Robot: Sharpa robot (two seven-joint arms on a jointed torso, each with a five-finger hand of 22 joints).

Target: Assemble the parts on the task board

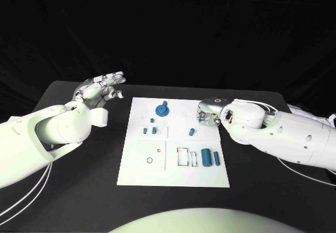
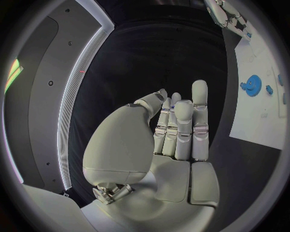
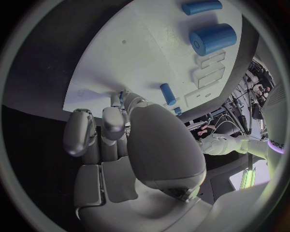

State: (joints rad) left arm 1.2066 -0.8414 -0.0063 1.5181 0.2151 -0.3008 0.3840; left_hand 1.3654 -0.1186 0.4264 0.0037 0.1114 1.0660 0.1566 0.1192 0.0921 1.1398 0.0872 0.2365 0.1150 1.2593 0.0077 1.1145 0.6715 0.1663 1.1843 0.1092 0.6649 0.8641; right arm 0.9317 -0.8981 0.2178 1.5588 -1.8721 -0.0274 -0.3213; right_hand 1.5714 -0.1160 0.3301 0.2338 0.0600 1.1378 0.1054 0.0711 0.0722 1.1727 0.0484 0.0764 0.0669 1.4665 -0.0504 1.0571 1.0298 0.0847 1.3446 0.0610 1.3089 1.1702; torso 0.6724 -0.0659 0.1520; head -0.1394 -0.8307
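The white task board (image 1: 175,167) lies in the middle of the black table. A blue gear (image 1: 161,110) (image 2: 251,86) sits near its far edge, with small blue pieces (image 1: 149,130) below it and a blue peg (image 1: 191,131) (image 3: 169,93) to their right. A thick blue cylinder (image 1: 206,156) (image 3: 211,38) and a thin one (image 1: 216,158) (image 3: 201,7) lie near the board's right edge. My left hand (image 1: 101,87) (image 2: 175,130) hovers beyond the board's far left corner, fingers straight, holding nothing. My right hand (image 1: 210,114) (image 3: 115,140) curls over the board's far right edge; a blue sliver shows by its fingertips, held or not I cannot tell.
Raised white outlines and slots (image 1: 186,156) stand beside the cylinders, and a square plate with holes (image 1: 150,155) lies on the board's near left. Black table (image 1: 84,194) stretches on both sides of the board. My right forearm (image 1: 294,136) lies along the table's right side.
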